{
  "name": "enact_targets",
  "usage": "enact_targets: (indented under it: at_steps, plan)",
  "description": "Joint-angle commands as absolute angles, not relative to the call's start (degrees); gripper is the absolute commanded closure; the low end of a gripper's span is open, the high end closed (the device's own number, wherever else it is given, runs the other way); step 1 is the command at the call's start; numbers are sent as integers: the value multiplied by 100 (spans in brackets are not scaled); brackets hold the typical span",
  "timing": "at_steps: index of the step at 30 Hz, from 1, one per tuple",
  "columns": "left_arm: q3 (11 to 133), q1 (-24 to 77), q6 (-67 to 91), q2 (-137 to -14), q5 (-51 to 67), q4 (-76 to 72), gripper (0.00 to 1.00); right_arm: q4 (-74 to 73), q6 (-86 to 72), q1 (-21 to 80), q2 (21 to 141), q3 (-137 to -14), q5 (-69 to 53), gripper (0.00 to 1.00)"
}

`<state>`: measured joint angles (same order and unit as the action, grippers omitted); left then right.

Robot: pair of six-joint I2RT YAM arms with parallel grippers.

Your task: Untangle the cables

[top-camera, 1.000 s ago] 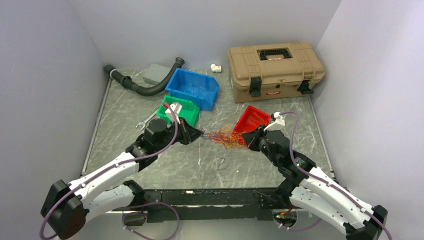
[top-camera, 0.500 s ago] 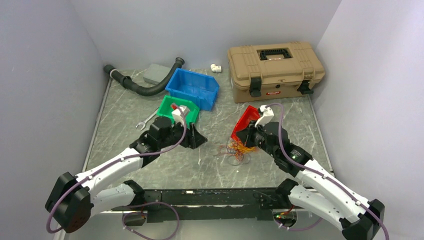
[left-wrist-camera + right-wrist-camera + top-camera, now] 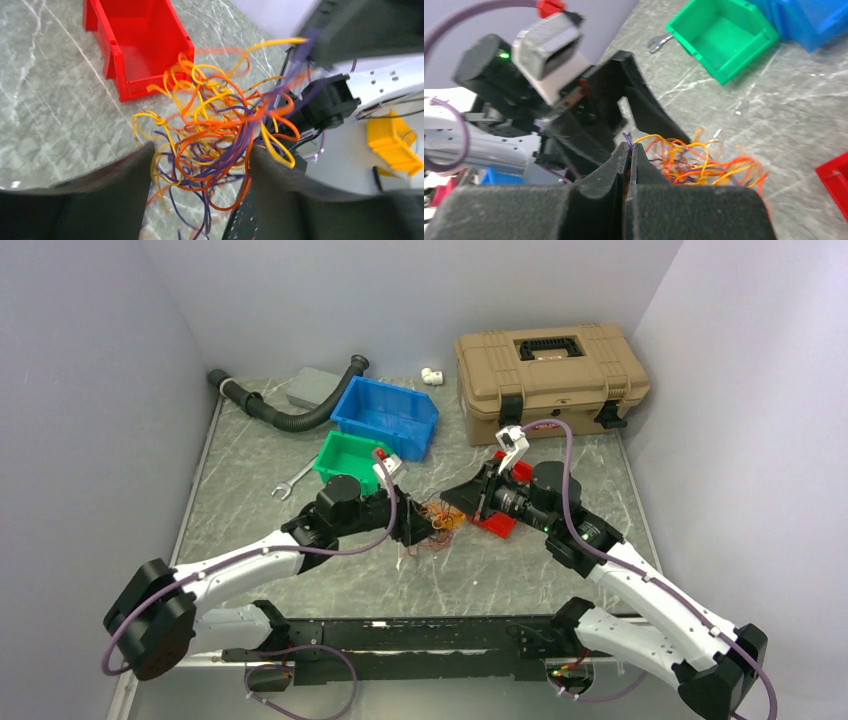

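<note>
Over grey marbled table, working at centre frame on cables bunched in one orange, yellow and purple knot beside red bin, pinching what looks like a purple strand in clenched right gripper, spreading left gripper wide around the clump, leaving nearly all separating undone.

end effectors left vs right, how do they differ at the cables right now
The left end effector is open, its fingers wide apart; the right end effector is shut, its fingers pressed together. The left end effector has the cables bunched loosely in its gap, not clamped; the right end effector pinches strands at its tips. Both meet at the same tangle, facing each other.
</note>
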<state>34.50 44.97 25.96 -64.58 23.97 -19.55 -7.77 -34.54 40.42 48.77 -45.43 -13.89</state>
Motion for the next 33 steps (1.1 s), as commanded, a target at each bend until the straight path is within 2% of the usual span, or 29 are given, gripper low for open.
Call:
enact_targets:
  at_steps: [1, 3, 5, 6, 7, 8, 10, 11, 13, 15, 18, 26, 33]
  plan:
    - [3735, 4543, 2688, -7000, 2345, -2756, 40, 222, -3977, 4027, 4904, -4613, -2056, 100]
    - [3741, 4533, 2836, -7183, 2331, -3036, 64, 274, -4025, 4028, 4845, -4525, -2045, 100]
    - [3716, 4522, 2956, -7263, 2419, -3305, 96, 52, -3922, 4027, 4761, -4528, -1782, 100]
    - [3695, 4514, 2983, -7263, 2422, -3375, 100, -231, -3815, 4034, 4714, -4553, -1588, 100]
    - [3653, 4506, 3000, -7249, 2378, -3406, 100, -454, -3694, 4030, 4660, -4581, -1297, 93]
    - [3606, 4483, 3018, -7217, 2295, -3380, 100, -698, -3544, 4027, 4609, -4606, -1071, 79]
    - [3510, 4379, 3055, -7136, 2234, -3243, 100, -1155, -3105, 4025, 4526, -4645, -680, 45]
    - [3452, 4320, 3065, -7091, 2262, -3217, 100, -1448, -2892, 4025, 4520, -4682, -403, 36]
    - [3321, 4194, 3085, -6972, 2416, -3222, 100, -1950, -2512, 4026, 4521, -4656, 124, 28]
    - [3228, 4073, 3110, -6841, 2605, -3220, 100, -2077, -2289, 4032, 4472, -4439, 446, 26]
    - [3219, 3986, 3039, -6672, 2806, -3013, 100, -1757, -2078, 4026, 4299, -3891, 318, 23]
    - [3191, 3882, 2862, -6300, 2986, -2647, 100, 455, -1947, 4030, 4328, -2580, -1418, 20]
    - [3349, 3852, 2803, -6385, 3253, -2469, 100, 1335, -1444, 4069, 4779, -2727, -2148, 20]
